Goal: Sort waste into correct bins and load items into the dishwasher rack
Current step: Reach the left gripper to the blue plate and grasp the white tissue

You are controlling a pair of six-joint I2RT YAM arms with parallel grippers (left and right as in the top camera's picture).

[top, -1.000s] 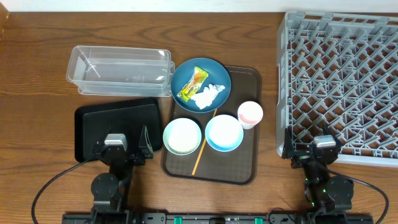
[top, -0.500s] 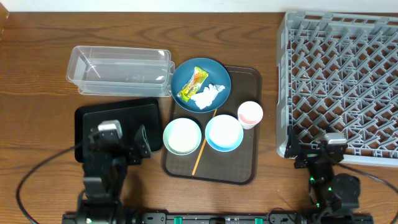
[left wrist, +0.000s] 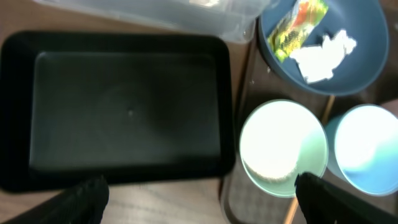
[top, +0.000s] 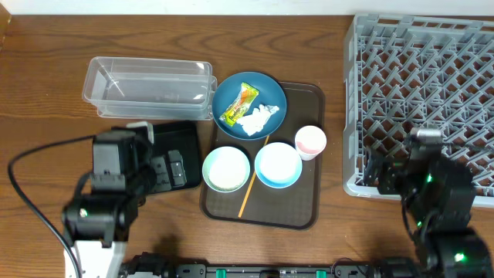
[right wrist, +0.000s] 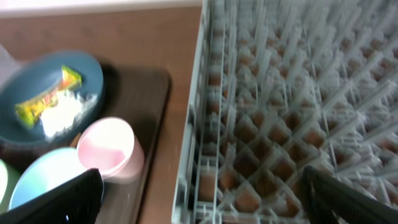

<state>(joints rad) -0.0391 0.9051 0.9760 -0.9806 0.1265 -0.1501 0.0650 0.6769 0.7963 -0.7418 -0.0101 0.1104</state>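
Overhead showed the snack wrapper (top: 238,103) and the crumpled tissue (top: 257,117) lying side by side on the dark blue plate (top: 272,88). The plate sat on the far-left corner of the brown tray (top: 301,202), just beside the clear tub (top: 96,93). Nearer to me on the tray stood the mint bowl (top: 226,168) and the light blue bowl (top: 278,164), with the pink cup (top: 310,141) just beside the blue one. The wooden stick (top: 245,202) lay slanted between the bowls. The rack (top: 432,69) stood apart on the right.

My left gripper (left wrist: 202,193) hung over the black bin (left wrist: 124,99), its jaws spread wide with nothing between them. The right gripper (right wrist: 202,196) hovered at the rack's near-left edge, likewise released and empty.

I judged the wrapper to be light, slick film that would crinkle and skate on the glazed plate, so I would pinch across one narrow end. The tissue looked soft and would squash, so its bulkiest fold seemed the best hold. The bowls and cup looked stiff and smooth, best taken over the rim wall. The stick, thin and flat on the tray, would be the fiddliest.
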